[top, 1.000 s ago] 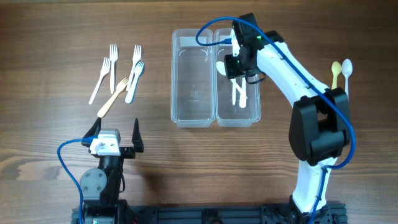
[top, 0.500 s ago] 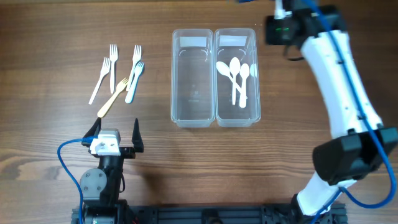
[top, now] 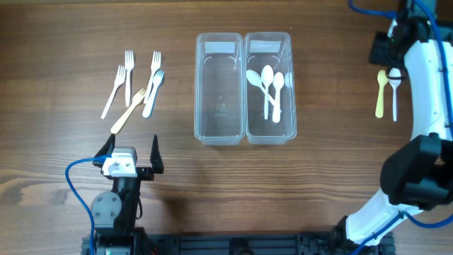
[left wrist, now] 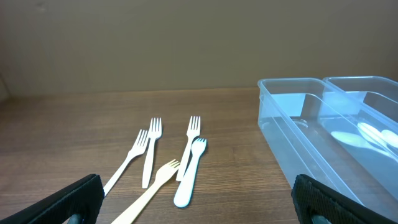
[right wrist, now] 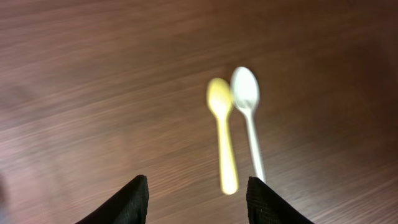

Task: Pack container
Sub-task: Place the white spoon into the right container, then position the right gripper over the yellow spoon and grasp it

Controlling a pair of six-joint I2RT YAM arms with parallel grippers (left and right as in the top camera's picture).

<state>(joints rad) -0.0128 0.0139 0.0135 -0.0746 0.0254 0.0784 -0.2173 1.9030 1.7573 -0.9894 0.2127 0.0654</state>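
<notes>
Your right wrist view shows the right gripper [right wrist: 198, 182] open, empty, near a yellow spoon [right wrist: 222, 134] and a white spoon [right wrist: 247, 106] on the wooden surface [top: 71, 163]. Overhead adds the container [top: 244, 106] mid-surface, three spoons [top: 267, 83] in its right compartment. The left gripper [left wrist: 198, 186] is spread wide, empty.

Bare table [right wrist: 93, 93] rings the yellow spoon [right wrist: 224, 137] and white spoon [right wrist: 245, 93], themselves close together.

Readable text, labels, brands, numbers, signs: none. Faint moulded mark on the floor of one clear container [top: 220, 108], too small to make out.
</notes>
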